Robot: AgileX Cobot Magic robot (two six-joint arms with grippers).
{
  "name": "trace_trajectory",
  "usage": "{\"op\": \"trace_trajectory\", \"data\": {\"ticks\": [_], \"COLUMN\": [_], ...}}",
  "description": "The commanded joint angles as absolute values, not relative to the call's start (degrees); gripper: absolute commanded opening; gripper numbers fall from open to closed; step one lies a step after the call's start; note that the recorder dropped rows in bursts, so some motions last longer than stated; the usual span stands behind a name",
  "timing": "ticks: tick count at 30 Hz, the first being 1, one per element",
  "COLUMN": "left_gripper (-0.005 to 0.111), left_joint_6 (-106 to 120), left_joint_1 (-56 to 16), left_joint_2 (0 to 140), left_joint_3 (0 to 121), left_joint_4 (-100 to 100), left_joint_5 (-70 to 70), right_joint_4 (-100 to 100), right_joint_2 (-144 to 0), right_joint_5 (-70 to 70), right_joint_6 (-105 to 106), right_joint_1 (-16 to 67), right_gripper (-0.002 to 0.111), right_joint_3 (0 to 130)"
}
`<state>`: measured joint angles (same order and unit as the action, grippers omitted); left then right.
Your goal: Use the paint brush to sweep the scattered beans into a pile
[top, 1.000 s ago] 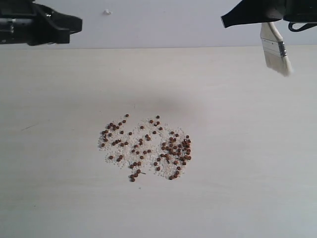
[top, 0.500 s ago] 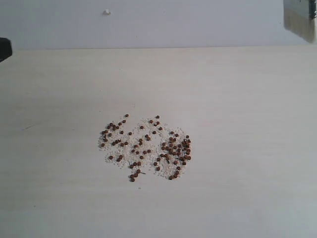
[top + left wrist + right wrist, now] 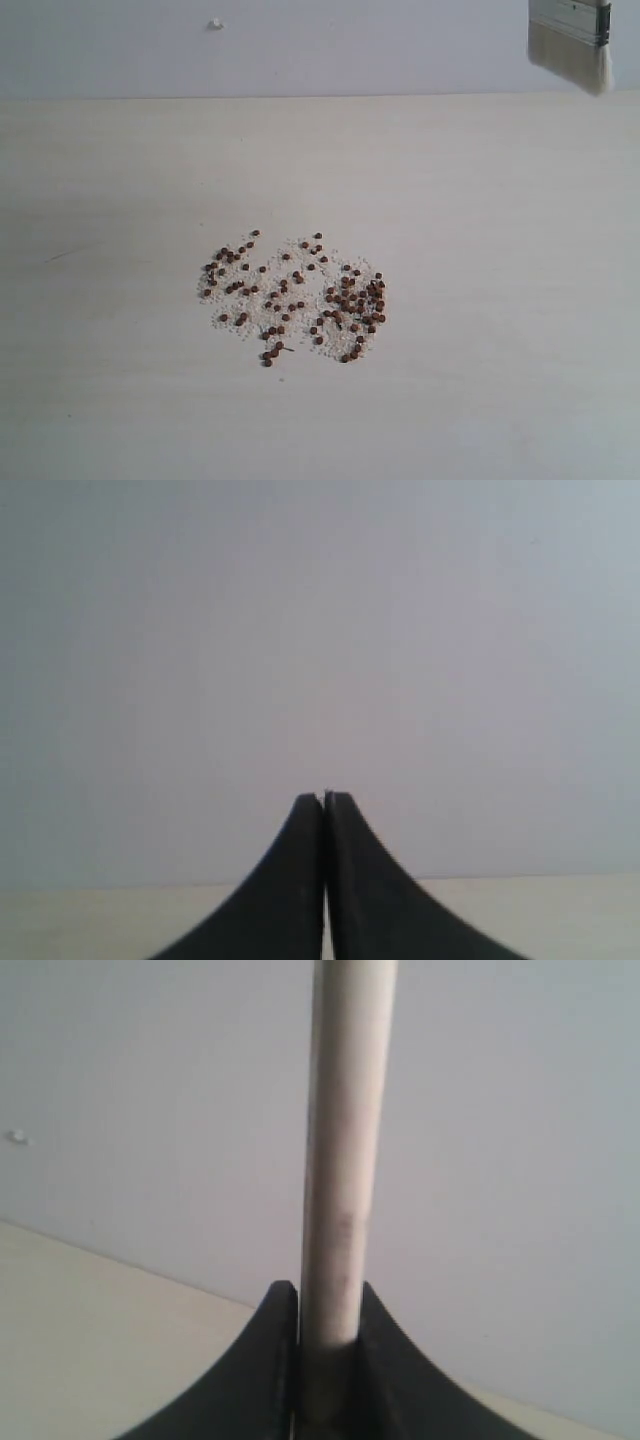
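The beans [image 3: 300, 295], small reddish-brown balls mixed with whitish crumbs, lie spread in a loose patch on the pale table [image 3: 500, 300] in the exterior view. The paint brush [image 3: 572, 42] hangs at the top right of that view, only its silver band and whitish bristles showing, high above the table and far from the beans. In the right wrist view my right gripper [image 3: 330, 1295] is shut on the brush's pale handle [image 3: 345, 1160], seen edge-on. My left gripper [image 3: 324, 800] is shut with nothing between its black fingers and is out of the exterior view.
A grey wall [image 3: 350, 50] rises behind the table's far edge, with a small white speck [image 3: 215, 24] on it. Bare tabletop surrounds the bean patch on all sides.
Both arms have risen out of the exterior view. The brush went up with the right gripper, then shifted a little leftward at the top right. The beans have not moved.
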<state>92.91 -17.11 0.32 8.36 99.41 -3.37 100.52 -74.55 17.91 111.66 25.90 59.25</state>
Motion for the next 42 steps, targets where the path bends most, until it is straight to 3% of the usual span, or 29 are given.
{"op": "trace_trajectory", "data": {"ticks": [1,5,10,16,33,42], "left_gripper": [0.0,0.0,0.0,0.0,0.0,0.0], "left_joint_6": [91.59,90.86,84.02,83.49,83.59,83.71], "left_joint_1": [-17.08,-17.08,-17.08,-17.08,-17.08,-17.08], "left_joint_2": [0.0,0.0,0.0,0.0,0.0,0.0], "left_joint_3": [4.71,0.72,0.0,0.0,0.0,0.0], "left_joint_4": [99.95,99.95,99.95,99.95,99.95,99.95], "left_joint_5": [-0.84,4.96,27.45,28.74,28.73,28.73], "right_joint_4": [99.95,99.95,99.95,99.95,99.95,82.58], "right_joint_2": [-74.24,-77.58,-88.35,-93.44,-93.9,-94.0], "right_joint_5": [8.92,-4.98,-15.98,-35.41,-37.54,-35.97], "right_joint_6": [108.49,98.41,90.02,95.67,108.69,106.27], "right_joint_1": [26.02,26.02,26.02,26.02,26.02,26.02], "right_gripper": [0.0,0.0,0.0,0.0,0.0,0.0], "right_joint_3": [57.99,58.31,60.38,63.77,64.34,64.34]}}
